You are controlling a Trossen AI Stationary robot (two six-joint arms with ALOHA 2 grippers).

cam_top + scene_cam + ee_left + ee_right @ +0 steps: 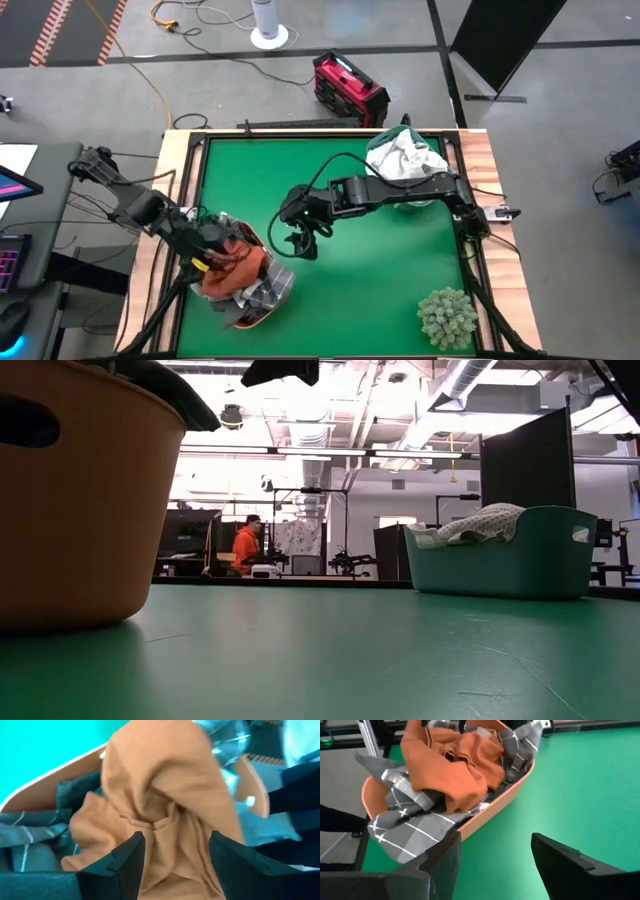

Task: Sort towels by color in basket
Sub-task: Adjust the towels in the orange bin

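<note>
An orange basket [500, 805] at the table's left near side holds a rust-orange towel [455, 765] on top of grey checked towels [410, 827], one of which hangs over the rim. My left gripper [177, 865] is open above this basket [255, 318], its fingers just above the rust-orange towel [155, 780]. My right gripper [300, 243] hangs open over the bare mat just right of the orange basket and touches nothing. A teal basket [500, 565] at the far right holds white towels [400, 155]. My left gripper comes from above with its open fingers [125, 860] held over a bunched fold [170, 825] in the rust-orange towel. The gap between them is empty. The towel lies in the orange basket, resting on the grey towels.
A spiky pale-green plant ball [447, 318] sits at the table's near right corner. Green mat lies open between the two baskets. Wooden borders edge the table left and right. A person in orange [245, 547] stands far back in the room.
</note>
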